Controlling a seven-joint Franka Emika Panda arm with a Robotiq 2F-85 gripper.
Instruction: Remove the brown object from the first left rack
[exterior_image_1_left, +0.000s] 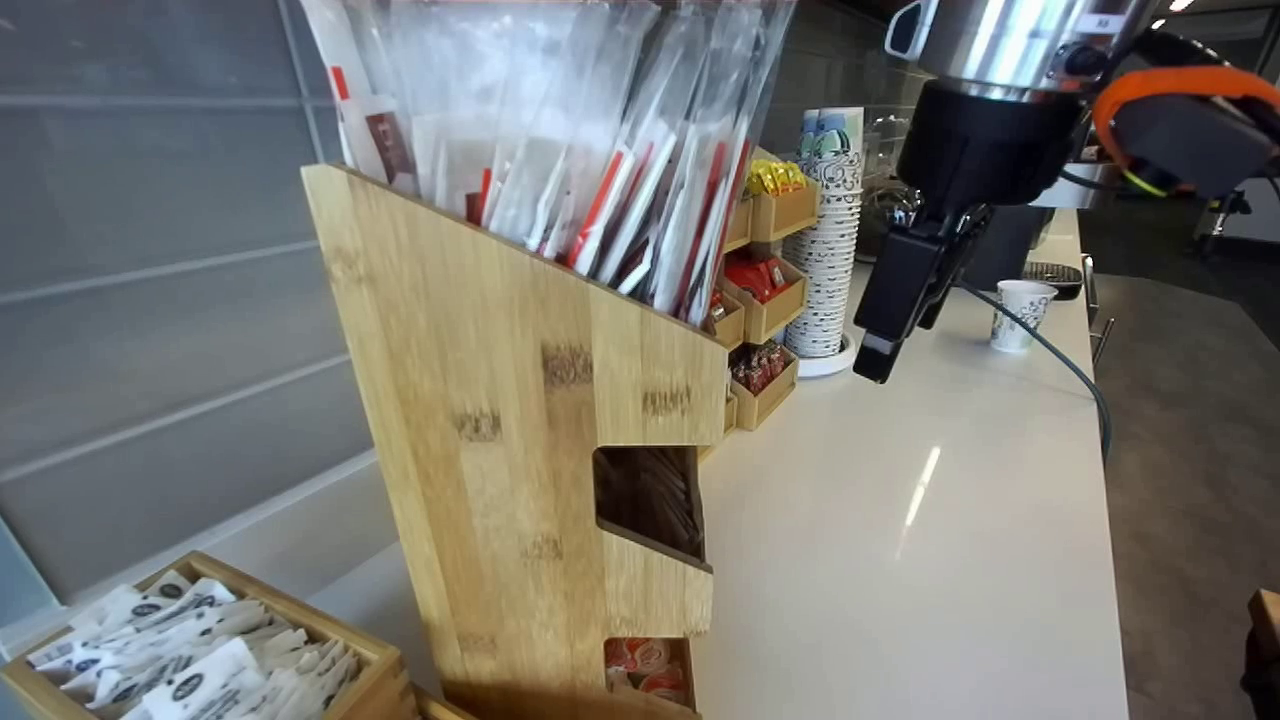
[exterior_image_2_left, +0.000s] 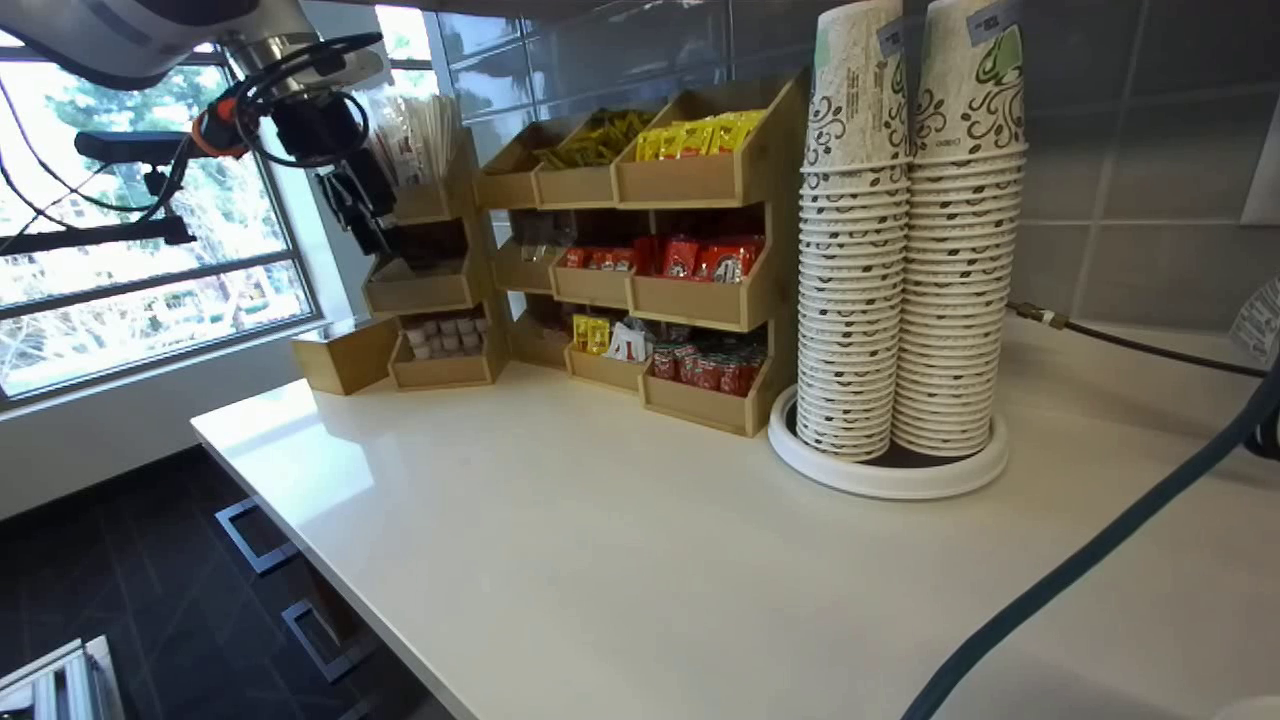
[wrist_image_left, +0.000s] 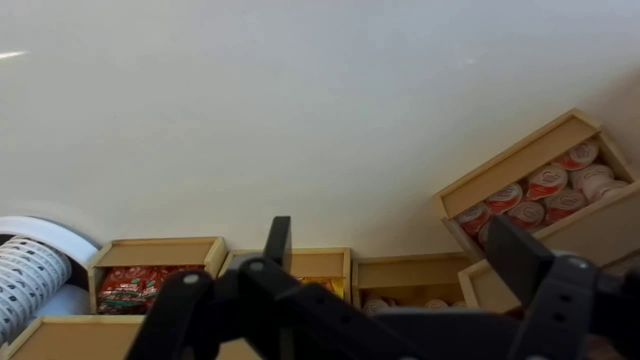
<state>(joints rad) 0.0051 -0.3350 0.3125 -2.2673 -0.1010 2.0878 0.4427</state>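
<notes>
The first left rack (exterior_image_1_left: 480, 400) is a tall light bamboo holder with a slanted top edge. It also shows in an exterior view (exterior_image_2_left: 420, 293) and at the right of the wrist view (wrist_image_left: 520, 162). Long wrapped pieces stand in its top. Dark brown contents (exterior_image_1_left: 650, 500) show in its middle opening; I cannot make out a single small brown piece there. Creamer cups (wrist_image_left: 547, 181) lie in its bottom bin. My gripper (exterior_image_1_left: 903, 335) hangs in the air above the counter, in front of the rack and apart from it. In the wrist view its fingers (wrist_image_left: 395, 240) are wide apart with nothing between them.
A second tiered rack (exterior_image_2_left: 690, 298) with red and yellow packets stands beside it. Tall cup stacks (exterior_image_2_left: 850, 320) stand on a white round tray (exterior_image_2_left: 890, 485). A low wooden tray (exterior_image_1_left: 375, 690) of white sachets lies beside the rack. A hose (exterior_image_2_left: 1100, 545) crosses the counter (exterior_image_2_left: 600, 520).
</notes>
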